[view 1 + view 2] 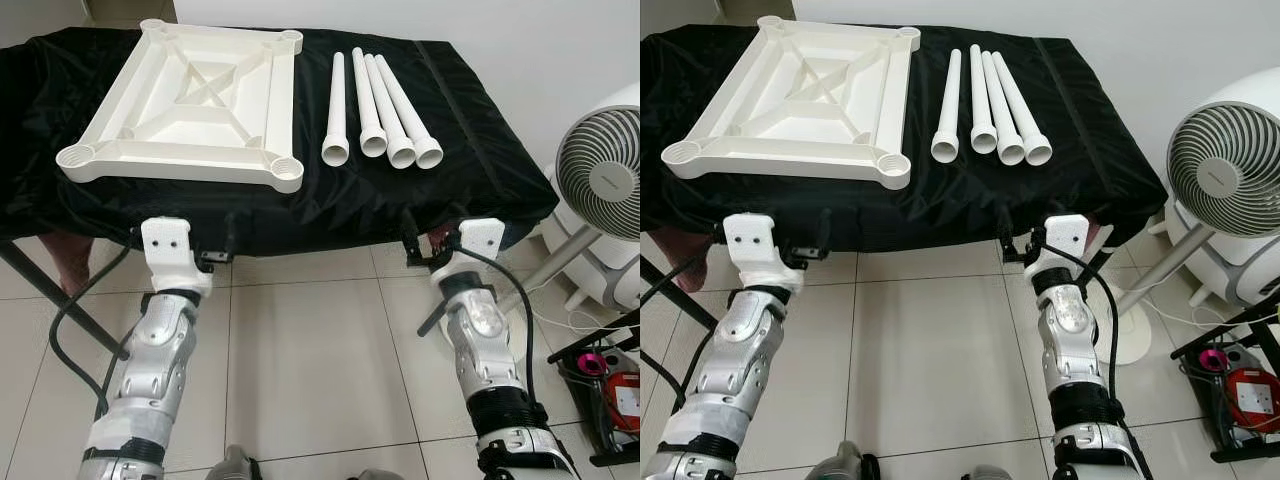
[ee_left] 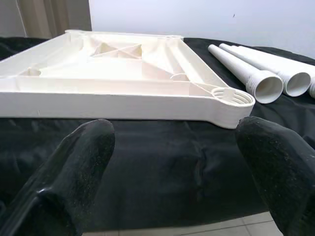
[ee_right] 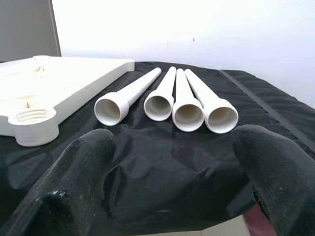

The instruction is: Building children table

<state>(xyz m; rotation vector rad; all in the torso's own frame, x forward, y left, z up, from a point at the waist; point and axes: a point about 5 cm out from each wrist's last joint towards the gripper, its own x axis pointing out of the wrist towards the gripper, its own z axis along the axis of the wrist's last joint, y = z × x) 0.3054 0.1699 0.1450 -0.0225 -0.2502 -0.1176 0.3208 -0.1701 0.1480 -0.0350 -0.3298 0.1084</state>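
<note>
We see a white tabletop lying upside down on a black cloth, up at about eleven o'clock from us. It has a round socket at each corner and a cross of ribs in the middle. Just beside it, at about one o'clock, four white legs lie side by side with their wide open ends toward us. Three of them touch, and the one nearest the tabletop sits a little apart. Our left gripper is at the near edge of the cloth, in front of a corner socket of the tabletop, with its fingers spread wide. Our right gripper is at the near edge too, facing the legs, spread wide and holding nothing. A white fan stands on the tile floor at three o'clock.
</note>
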